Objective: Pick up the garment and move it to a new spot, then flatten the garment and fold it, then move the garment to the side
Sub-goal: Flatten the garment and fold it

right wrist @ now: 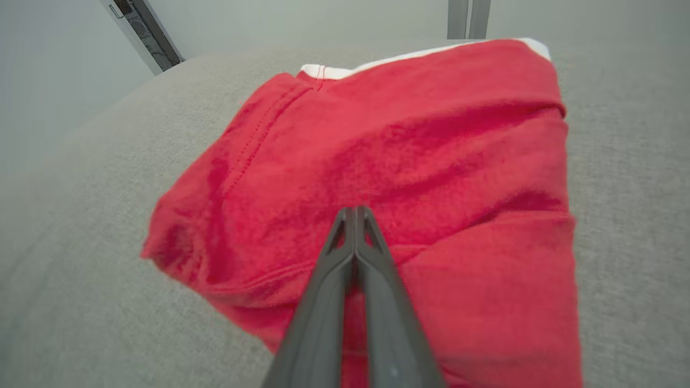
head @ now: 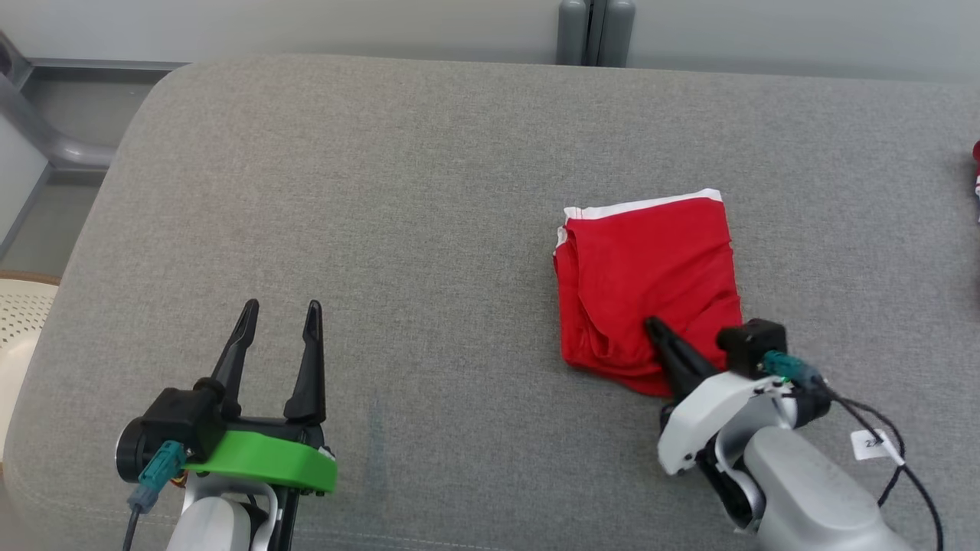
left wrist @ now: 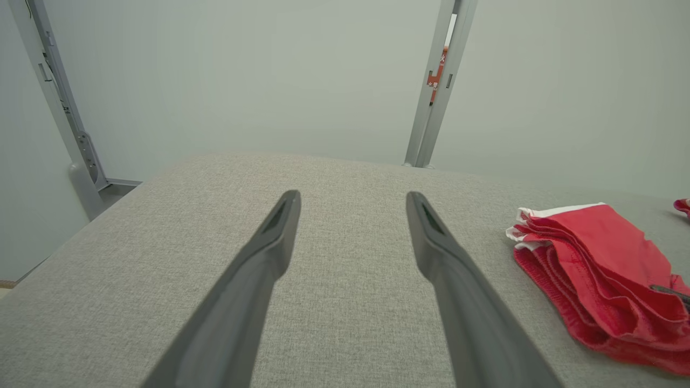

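- While the red garment [head: 651, 260] lay folded into a rough rectangle on the grey upholstered surface [head: 383, 229], right of centre in the head view, your right gripper [head: 653, 325] reached onto it from the lower right.
- That claw's two dark fingers were pressed together, their tips resting on the red cloth just inside the garment's near edge. The right wrist view did not let you tell whether any fabric was nipped between them.
- A white band [head: 643, 205] ran along the garment's far edge. Its left side showed stacked folds, several layers deep in the left wrist view.
- Your left gripper [head: 279, 310] hovered at the lower left, fingers spread wide and holding nothing. It was well apart from the garment and pointed toward the far edge of the surface.
- A green collar [head: 260, 459] wrapped the left arm just behind its fingers, and a white tag [head: 869, 444] hung beside the right wrist.
- At the right edge of the head view a small red-and-white item [head: 978, 172] sat on the surface, too cropped to identify.
- Two grey posts [head: 596, 30] rose behind the surface's far edge against a pale wall [head: 306, 23].
- A cream perforated object [head: 23, 321] sat off the surface's left side, only partly in frame.
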